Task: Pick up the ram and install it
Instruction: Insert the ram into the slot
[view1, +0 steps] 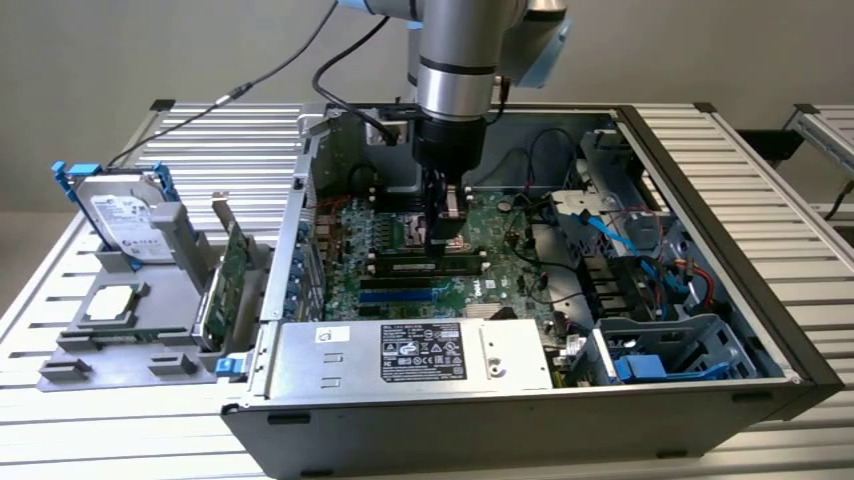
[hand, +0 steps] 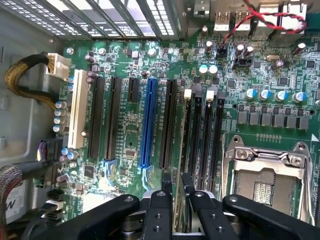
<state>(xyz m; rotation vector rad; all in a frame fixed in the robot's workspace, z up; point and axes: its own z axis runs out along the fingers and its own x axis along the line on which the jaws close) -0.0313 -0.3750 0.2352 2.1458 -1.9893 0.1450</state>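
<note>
Jaws low over slots (hand: 202, 135), case walls (view1: 747, 250) apart.

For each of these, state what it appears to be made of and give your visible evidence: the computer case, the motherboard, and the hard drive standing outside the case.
Computer case: apparently painted or plain sheet metal, dull grey with folded edges. Motherboard: green circuit board, probably fibreglass laminate, with black and blue plastic-looking slots. Hard drive: seemingly bare metal, silvery with a printed label, in a blue, likely plastic, frame.
</note>
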